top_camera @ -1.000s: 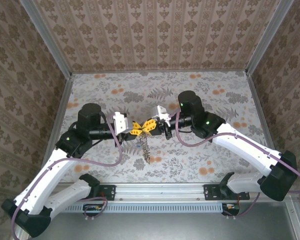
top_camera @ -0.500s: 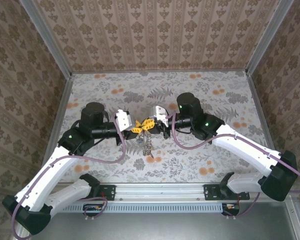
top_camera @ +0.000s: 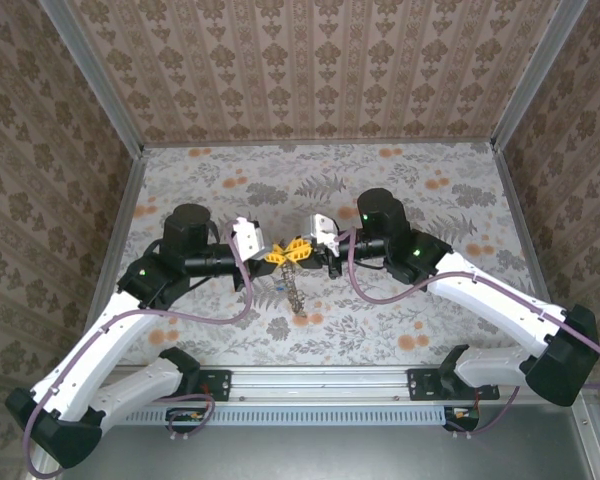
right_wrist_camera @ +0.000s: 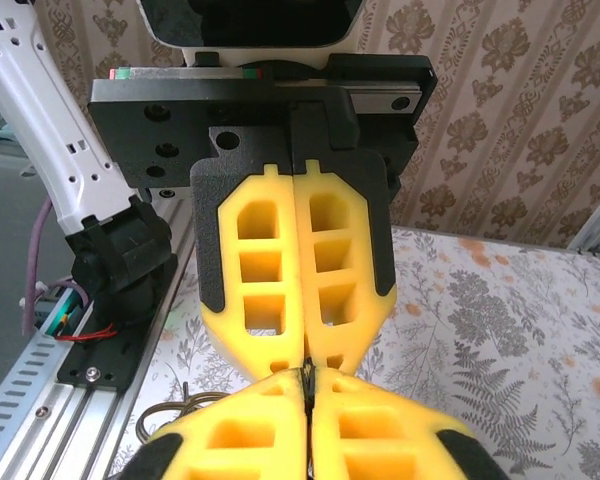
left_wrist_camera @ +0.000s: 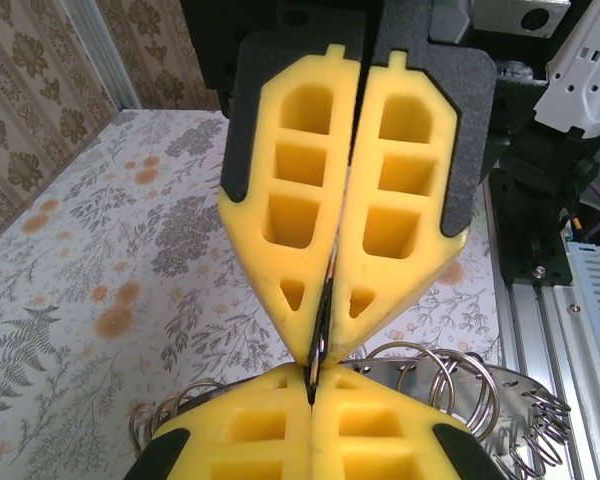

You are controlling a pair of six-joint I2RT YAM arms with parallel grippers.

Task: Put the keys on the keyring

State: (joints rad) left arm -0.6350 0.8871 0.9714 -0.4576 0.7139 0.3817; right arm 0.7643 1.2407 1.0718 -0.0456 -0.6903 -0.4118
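— Why do the left arm [top_camera: 110, 340] and the right arm [top_camera: 490, 295] meet over the middle of the floral table [top_camera: 430, 300]?

— To work tip to tip, I judge. The left gripper [top_camera: 278, 256] and the right gripper [top_camera: 296, 249] point at each other with their noses touching. They are held above the tabletop so that small metal can pass between them.

— Are the jaws apart?

— No. Both pairs of yellow pads [left_wrist_camera: 300, 190] are pressed flat together.

— And the keyring [left_wrist_camera: 435, 372]?

— Its link chain [top_camera: 294, 295] hangs straight down from the meeting point, with the lower end above the table. Its wire loops bulge out just beside the left fingertips. I cannot tell which gripper carries them. In the left wrist view a thin dark sliver [left_wrist_camera: 322, 322] sits pinched in the right gripper's seam. It could be a key blade or ring wire.

— What is in the way?

— Mostly the pads themselves, which hide the joint. The dangling chain may drag. The patterned walls [top_camera: 310, 70] and the rail [top_camera: 320, 385] stand well apart.
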